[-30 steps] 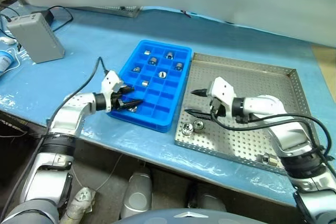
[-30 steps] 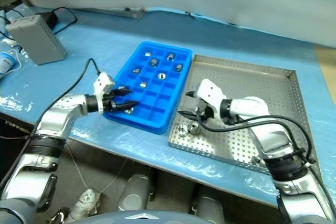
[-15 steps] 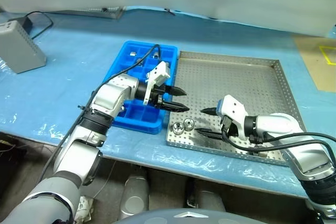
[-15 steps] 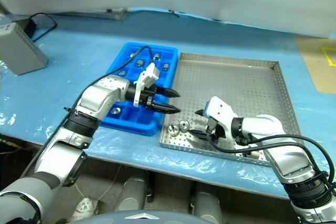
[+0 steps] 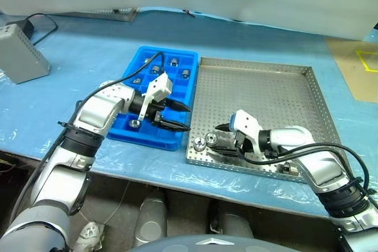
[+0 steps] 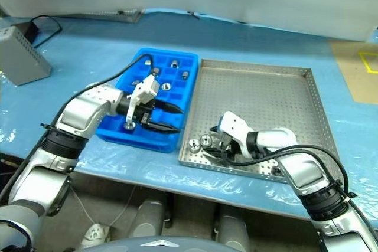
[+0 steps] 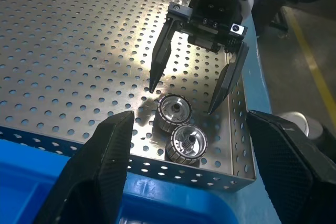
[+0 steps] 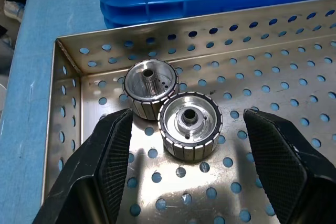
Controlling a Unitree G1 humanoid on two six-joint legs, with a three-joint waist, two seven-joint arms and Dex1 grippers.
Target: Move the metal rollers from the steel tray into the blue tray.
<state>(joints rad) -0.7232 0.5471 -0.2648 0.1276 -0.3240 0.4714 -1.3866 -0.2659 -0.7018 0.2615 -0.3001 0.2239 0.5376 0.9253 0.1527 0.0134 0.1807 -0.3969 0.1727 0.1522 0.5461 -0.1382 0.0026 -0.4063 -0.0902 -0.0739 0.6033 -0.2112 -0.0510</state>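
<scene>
Two metal rollers (image 5: 199, 143) (image 5: 212, 139) lie side by side in the near left corner of the steel tray (image 5: 277, 87). My right gripper (image 5: 220, 138) is low over that tray and open. Its fingertips (image 7: 152, 87) stand either side of the roller (image 8: 190, 124), apart from it. A third roller (image 5: 287, 170) lies by the tray's near rim on the right. My left gripper (image 5: 188, 118) hovers open and empty above the near right corner of the blue tray (image 5: 147, 131), pointing at the steel tray. Several rollers sit in blue compartments, one (image 5: 134, 124) at the near left.
A grey box (image 5: 19, 57) with a black cable (image 5: 41, 19) stands at the far left of the blue-covered table. The table's front edge (image 5: 177, 172) runs just beyond the trays' near rims. A brown patch of the table top with yellow tape (image 5: 366, 60) lies to the right.
The camera has swung. My left gripper has crossed from the blue tray's near left to its near right corner. My right gripper has sunk to the two rollers.
</scene>
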